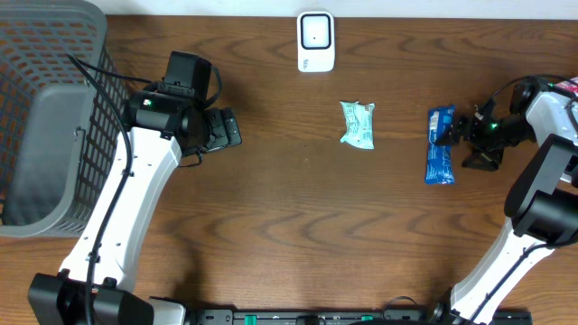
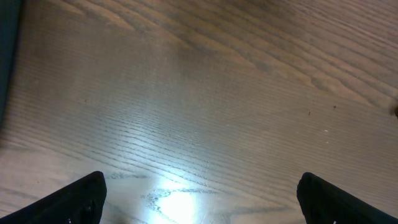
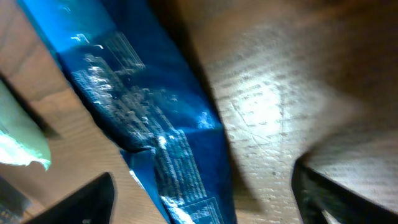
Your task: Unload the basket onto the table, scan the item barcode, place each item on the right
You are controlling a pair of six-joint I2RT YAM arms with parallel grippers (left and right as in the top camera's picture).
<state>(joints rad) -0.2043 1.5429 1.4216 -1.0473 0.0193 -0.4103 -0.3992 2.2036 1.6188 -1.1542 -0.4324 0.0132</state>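
Observation:
A blue snack packet (image 1: 440, 144) lies flat on the wooden table at the right. My right gripper (image 1: 466, 144) is just to its right, low over it and open. In the right wrist view the blue packet (image 3: 155, 143) lies on the table between the two wide-apart fingers (image 3: 87, 199), and neither touches it. White print covers its face, but I cannot make out a barcode. The white scanner (image 1: 315, 41) stands at the back centre. My left gripper (image 1: 230, 129) is open at the left over bare wood (image 2: 199, 112), holding nothing.
A pale green packet (image 1: 358, 124) lies mid-table left of the blue one, and its edge (image 3: 18, 143) shows in the right wrist view. A grey mesh basket (image 1: 50, 108) fills the far left. The left arm runs from the front edge up to the basket's side.

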